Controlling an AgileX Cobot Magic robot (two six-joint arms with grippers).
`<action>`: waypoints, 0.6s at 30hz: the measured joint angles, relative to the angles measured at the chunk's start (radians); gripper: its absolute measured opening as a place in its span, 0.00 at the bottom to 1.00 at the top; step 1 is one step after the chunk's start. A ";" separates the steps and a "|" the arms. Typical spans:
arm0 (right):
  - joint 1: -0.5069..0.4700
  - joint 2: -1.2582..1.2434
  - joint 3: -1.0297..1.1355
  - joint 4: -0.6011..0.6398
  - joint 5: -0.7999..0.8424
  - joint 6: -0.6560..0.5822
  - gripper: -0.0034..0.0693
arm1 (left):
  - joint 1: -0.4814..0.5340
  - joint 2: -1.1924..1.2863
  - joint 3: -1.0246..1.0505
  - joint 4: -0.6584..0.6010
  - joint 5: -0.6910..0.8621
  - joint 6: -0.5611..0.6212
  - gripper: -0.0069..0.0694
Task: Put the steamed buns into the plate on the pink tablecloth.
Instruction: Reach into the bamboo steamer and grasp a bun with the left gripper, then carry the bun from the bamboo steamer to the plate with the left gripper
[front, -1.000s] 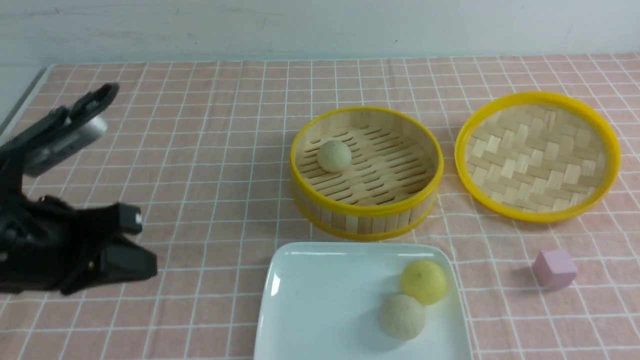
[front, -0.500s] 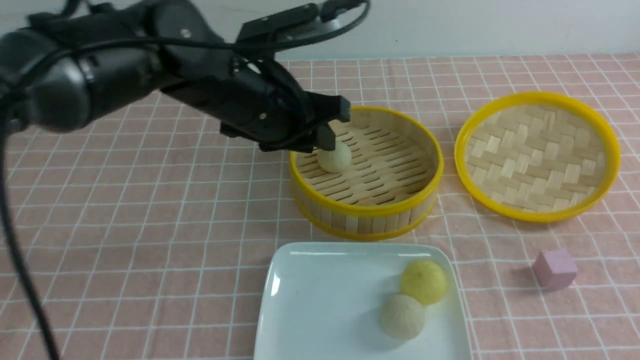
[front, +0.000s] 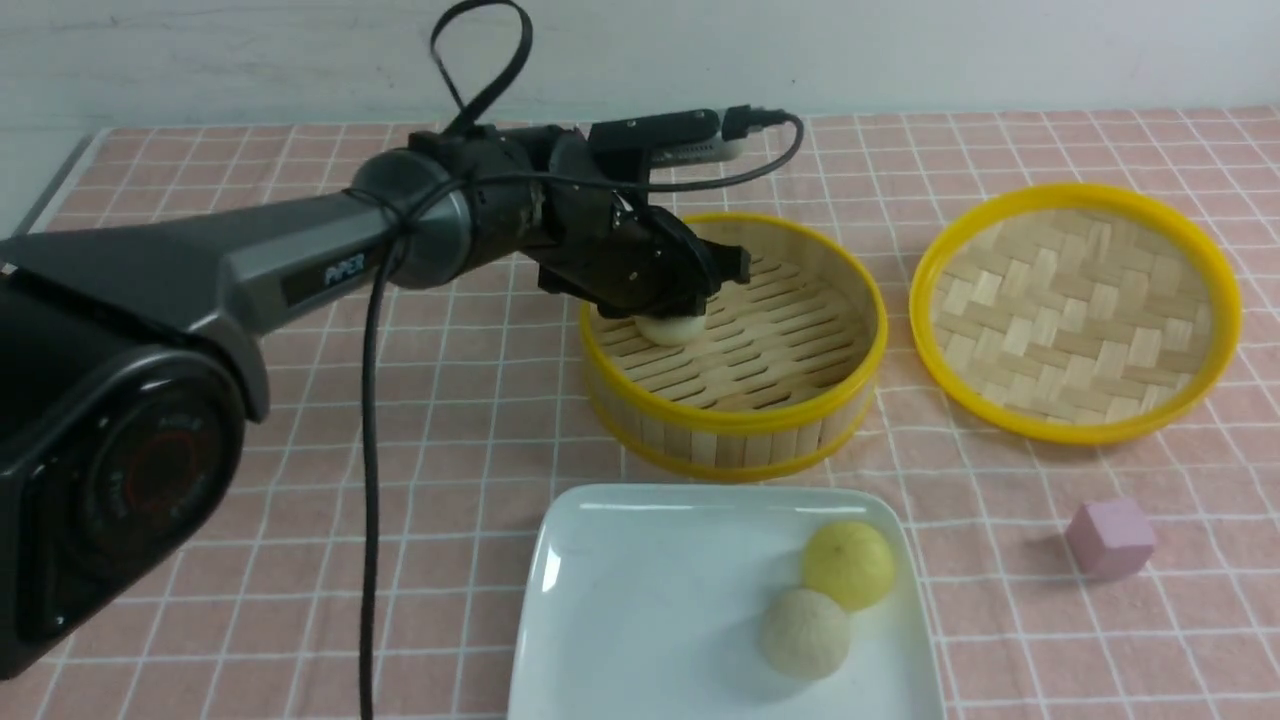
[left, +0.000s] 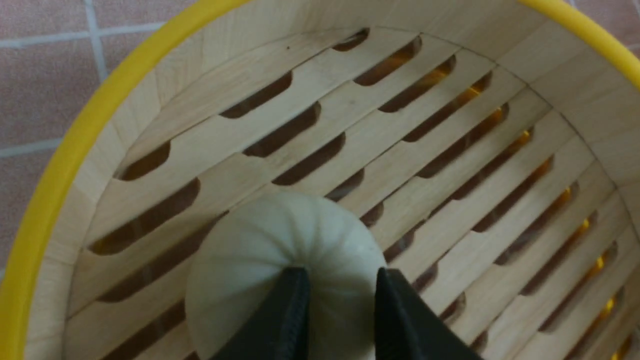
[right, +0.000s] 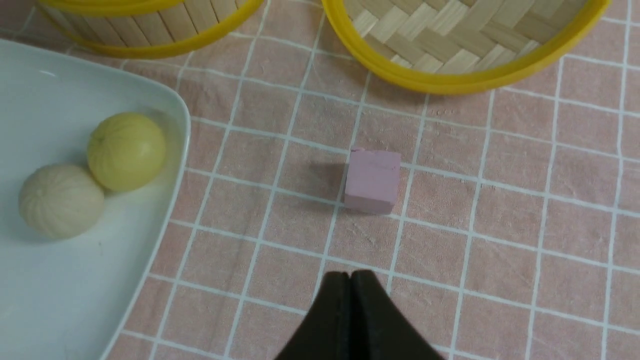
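Observation:
One beige-grey bun (front: 668, 330) lies on the slats of the bamboo steamer (front: 735, 420). My left gripper (front: 680, 310) reaches into the steamer from the left and sits on top of this bun. In the left wrist view the two black fingers stand a narrow gap apart and pinch the bun's top (left: 260, 240), with the gripper (left: 340, 272) on it. The white square plate (front: 620, 600) on the pink tablecloth (front: 400, 400) holds a pale yellow bun (front: 848, 563) and a beige-grey bun (front: 805, 632). My right gripper (right: 351, 274) is shut and empty above the cloth.
The woven bamboo lid (front: 1075, 310) lies right of the steamer. A small pink cube (front: 1110, 538) sits on the cloth right of the plate, just ahead of my right gripper in the right wrist view (right: 372, 180). The left arm spans the cloth's left half.
My left arm swung from the near left corner up and across to the steamer, then lowered onto the bun inside it. The plate, its two buns, lid and cube stayed still.

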 joint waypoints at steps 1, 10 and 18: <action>0.000 0.000 0.000 0.000 0.000 0.000 0.05 | 0.000 0.000 0.000 0.000 -0.002 0.000 0.36; 0.000 0.000 0.000 0.000 -0.007 0.000 0.05 | -0.001 -0.018 -0.008 0.000 0.055 -0.001 0.12; 0.000 0.000 0.001 0.010 -0.002 0.000 0.06 | -0.001 -0.238 -0.007 0.040 0.253 -0.001 0.12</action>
